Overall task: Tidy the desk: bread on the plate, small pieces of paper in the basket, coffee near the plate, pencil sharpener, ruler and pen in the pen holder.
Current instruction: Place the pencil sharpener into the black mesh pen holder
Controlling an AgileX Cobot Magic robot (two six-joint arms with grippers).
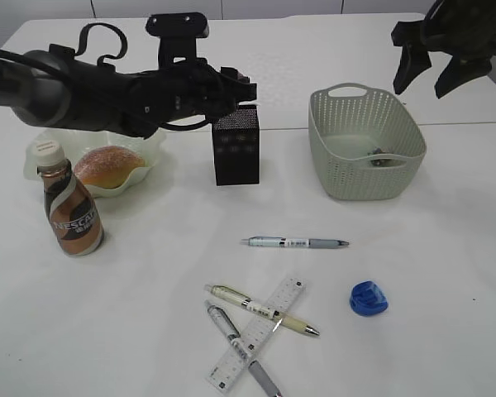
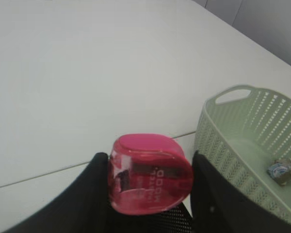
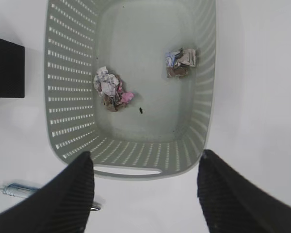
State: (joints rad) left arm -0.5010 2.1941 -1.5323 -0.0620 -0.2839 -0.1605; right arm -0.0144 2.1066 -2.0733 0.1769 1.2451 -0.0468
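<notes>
Left claw (image 2: pixel 150 194) is gripping a pink translucent pencil sharpener (image 2: pixel 149 180) between its two black fingers (image 2: pixel 87 194), holding it directly above the black mesh pen holder (image 1: pixel 236 149); a strip of the mesh is showing just under the sharpener in the left wrist view. In the exterior view the left arm is reaching across from the left edge, its claw end sitting over the holder's top.

Right claw (image 3: pixel 145 194) is hanging with fingers (image 3: pixel 63 194) spread apart, gripping nothing, high above the near handle end of the basket (image 3: pixel 70 126). Exterior view is showing it raised at the top right corner (image 1: pixel 434 78), well above the basket rim.

Basket is holding two small pieces of paper (image 3: pixel 109 89), lying apart on its floor, one near the left wall, the other (image 3: pixel 180 62) toward the right wall.

Left of the pen holder, the bread (image 1: pixel 107 165) is sitting on the plate (image 1: pixel 153 153). The coffee (image 1: pixel 70 211) is standing upright just in front of the plate.

On the near worktop (image 1: pixel 413 248): one pen (image 1: pixel 293 242) is lying alone in the middle. Nearer the front edge, the ruler (image 1: pixel 256 332) is lying diagonally with a cream pen (image 1: pixel 260 309) crossing over it and a grey pen (image 1: pixel 241 347) crossing its lower part. A blue pencil sharpener (image 1: pixel 369 298) is sitting to the right of them, apart.
</notes>
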